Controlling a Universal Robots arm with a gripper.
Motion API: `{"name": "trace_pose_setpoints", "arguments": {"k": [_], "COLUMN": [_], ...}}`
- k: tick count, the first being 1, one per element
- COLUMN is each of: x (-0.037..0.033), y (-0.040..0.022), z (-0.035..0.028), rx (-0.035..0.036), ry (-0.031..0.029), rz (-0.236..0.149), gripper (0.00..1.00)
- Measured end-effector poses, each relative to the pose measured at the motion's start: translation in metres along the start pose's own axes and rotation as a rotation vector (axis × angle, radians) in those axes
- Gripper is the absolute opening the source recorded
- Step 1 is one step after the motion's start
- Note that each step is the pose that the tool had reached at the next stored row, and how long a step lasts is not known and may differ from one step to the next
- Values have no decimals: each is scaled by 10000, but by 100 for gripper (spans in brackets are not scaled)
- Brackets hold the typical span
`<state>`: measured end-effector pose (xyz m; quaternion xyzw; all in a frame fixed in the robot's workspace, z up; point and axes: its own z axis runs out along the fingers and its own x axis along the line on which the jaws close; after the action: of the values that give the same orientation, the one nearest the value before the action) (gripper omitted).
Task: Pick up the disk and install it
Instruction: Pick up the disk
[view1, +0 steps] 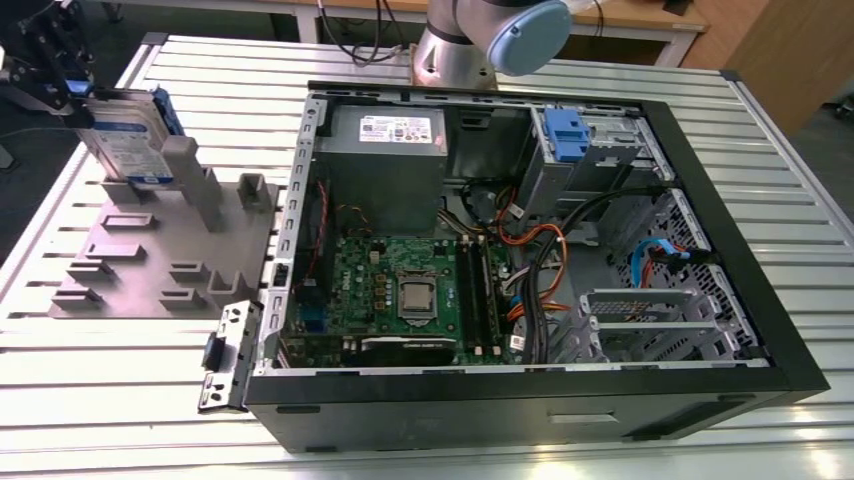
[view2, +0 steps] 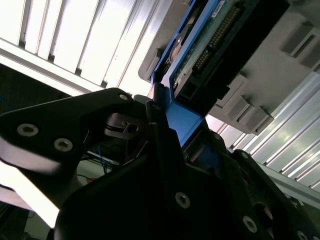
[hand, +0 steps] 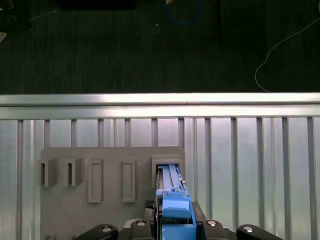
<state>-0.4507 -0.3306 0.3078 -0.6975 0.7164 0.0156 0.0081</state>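
Note:
The disk (view1: 128, 146) stands upright on its edge in a slot of the grey holder block (view1: 160, 250) at the exterior view's left, label side showing. My gripper (view1: 80, 98) is at its top edge, shut on the blue bracket. In the second wrist view the dark fingers (view2: 156, 102) press against the blue bracket of the disk (view2: 210, 40). The first wrist view looks down along the disk (hand: 170, 182) into the holder slot, with the gripper (hand: 175, 216) around the blue bracket.
An open computer case (view1: 747, 290) lies right of the holder on the slatted metal table (view1: 80, 400). Inside it are a motherboard (view1: 400, 290), a grey power supply box (view1: 387, 130), cables and a drive bay with a blue tab (view1: 567, 135). The arm's base (view1: 461, 45) stands behind the case.

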Motion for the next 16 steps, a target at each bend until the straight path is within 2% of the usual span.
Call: {"name": "trace_pose_setpoints", "arguments": {"k": [7, 16], "x": [0, -2], "y": [0, 1], "z": [-5, -59], "rx": [-3, -1], "ry": [2, 0], "rz": [0, 1], "gripper": [37, 37]}}
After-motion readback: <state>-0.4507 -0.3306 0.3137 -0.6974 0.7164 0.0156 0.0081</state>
